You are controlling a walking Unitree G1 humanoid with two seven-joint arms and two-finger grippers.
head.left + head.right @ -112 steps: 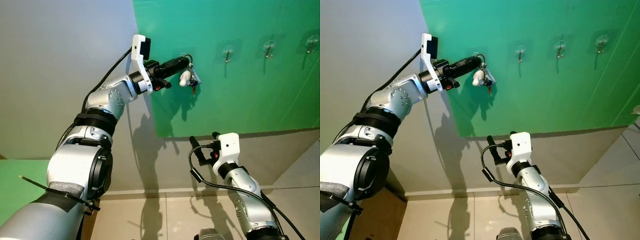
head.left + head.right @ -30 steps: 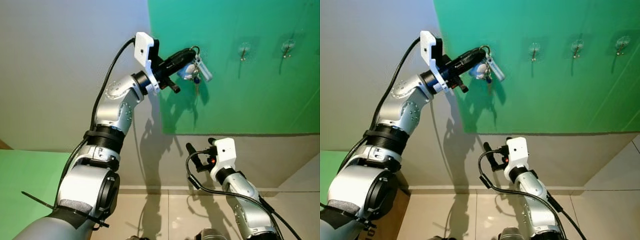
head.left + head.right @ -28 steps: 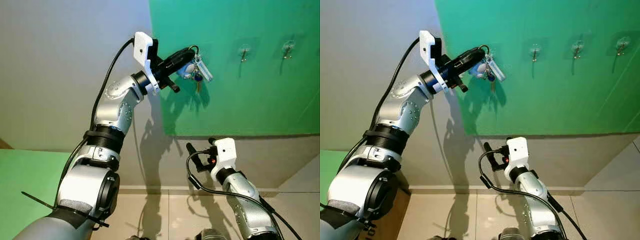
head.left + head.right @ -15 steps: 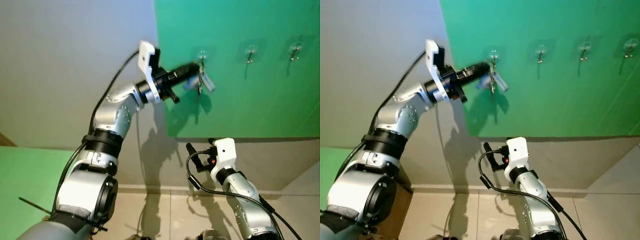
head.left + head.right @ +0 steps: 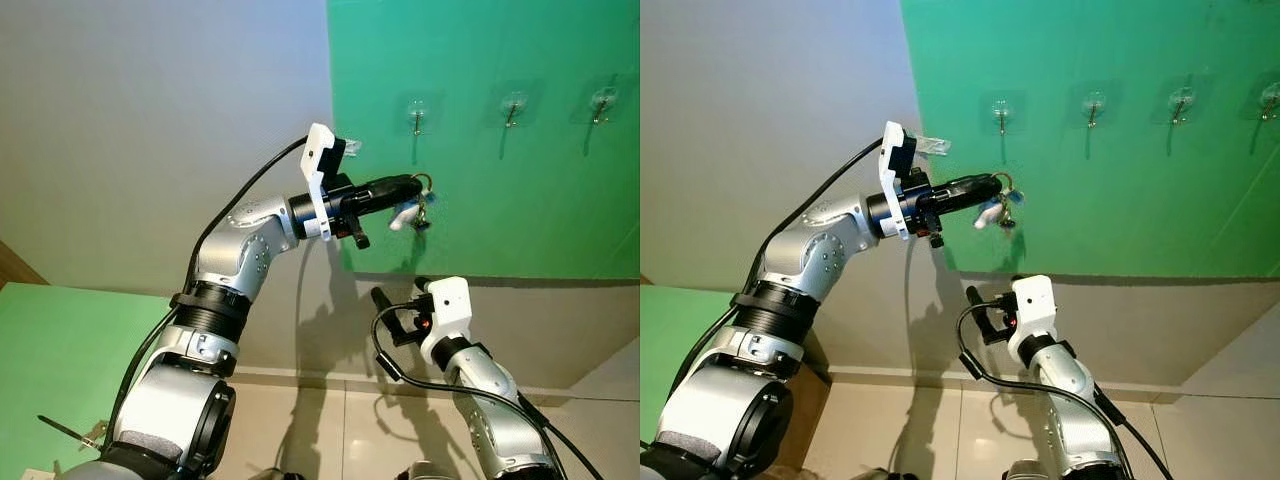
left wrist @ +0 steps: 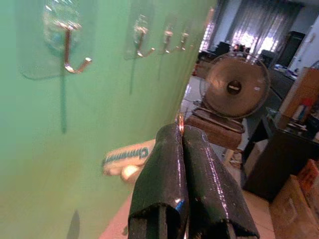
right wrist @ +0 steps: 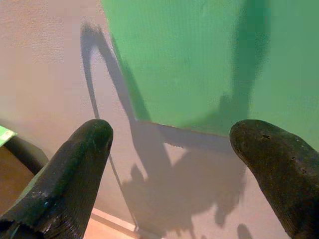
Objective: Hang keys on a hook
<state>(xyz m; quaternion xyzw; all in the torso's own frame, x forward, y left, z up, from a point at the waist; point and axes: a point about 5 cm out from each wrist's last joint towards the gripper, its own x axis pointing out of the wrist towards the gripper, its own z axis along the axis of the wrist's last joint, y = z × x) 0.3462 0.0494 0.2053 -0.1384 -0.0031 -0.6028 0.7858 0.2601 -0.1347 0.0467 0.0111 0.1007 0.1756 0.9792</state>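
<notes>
My left gripper (image 5: 412, 183) is raised in front of the green wall panel (image 5: 500, 200), shut on a bunch of keys (image 5: 406, 214) that dangles from its tip with a white tag. It sits a little below the leftmost clear wall hook (image 5: 417, 108), which is bare. In the left wrist view the two black fingers (image 6: 167, 169) are pressed together, the white key tag (image 6: 128, 156) hangs beside them, and the hook (image 6: 68, 46) is off to one side. My right gripper (image 5: 400, 293) is held low near the grey wall, open and holding nothing.
More bare hooks (image 5: 513, 103) (image 5: 602, 98) run rightward along the green panel. A grey wall (image 5: 160, 120) lies left of and below the panel. Tiled floor (image 5: 340, 430) is underneath. The left wrist view shows a fan (image 6: 234, 85) and furniture behind.
My left gripper has dropped from the leftmost hook to below it, with the keys still in its grip. The camera has shifted a little. The right arm has stayed put.
</notes>
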